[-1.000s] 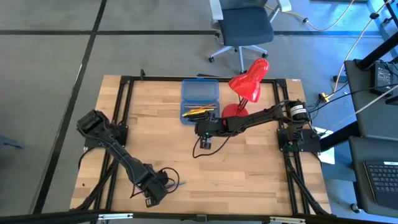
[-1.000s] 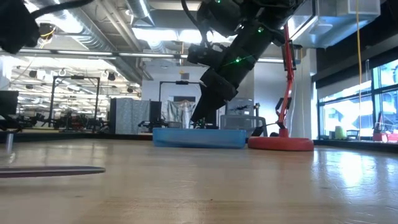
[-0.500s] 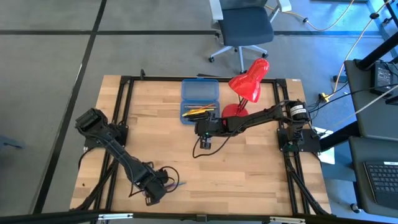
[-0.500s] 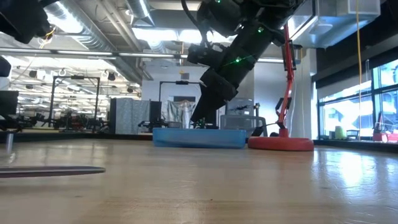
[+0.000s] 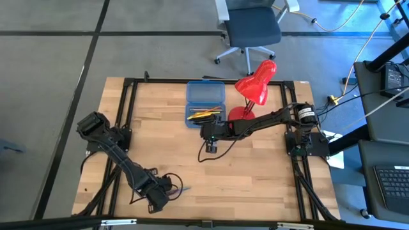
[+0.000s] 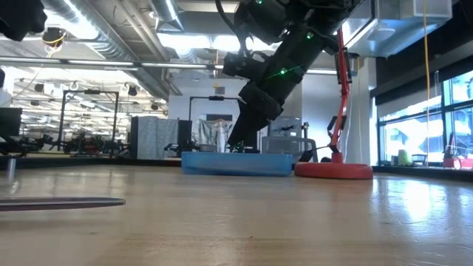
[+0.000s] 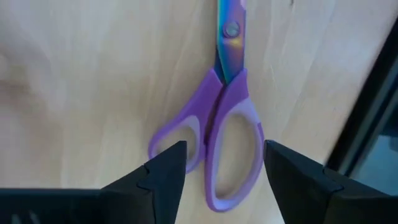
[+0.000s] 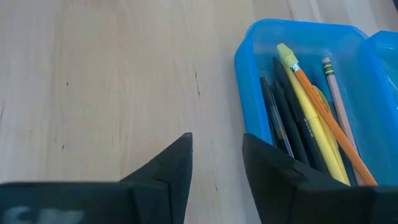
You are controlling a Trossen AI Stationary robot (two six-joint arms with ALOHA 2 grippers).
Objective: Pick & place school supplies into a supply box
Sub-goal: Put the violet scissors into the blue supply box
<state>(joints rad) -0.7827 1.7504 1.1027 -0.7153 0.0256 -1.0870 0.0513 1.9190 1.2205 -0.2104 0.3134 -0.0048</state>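
Observation:
Purple-handled scissors [image 7: 217, 146] lie flat on the wood near the table's near left corner [image 5: 182, 190], with the shiny blades [image 7: 229, 31] pointing away from my left gripper [image 7: 224, 180]. That gripper [image 5: 155, 195] points down, open, one finger on each side of the handle loops. The blue supply box [image 5: 205, 105] lies open at the far middle. Yellow, orange, tan and black pencils and pens [image 8: 308, 127] lie in its near tray. My right gripper [image 5: 211, 144] hangs open just off the tray's near end [image 8: 217, 162], with nothing between its fingers.
A red desk lamp [image 5: 255, 86] stands right of the box on its round base [image 6: 334, 171], close behind my right arm. A black frame rail [image 7: 367, 124] runs beside the scissors. Bare wood lies between the scissors and the box.
My left gripper has turned a little over the scissors, which stay where they were. My right arm has kept still.

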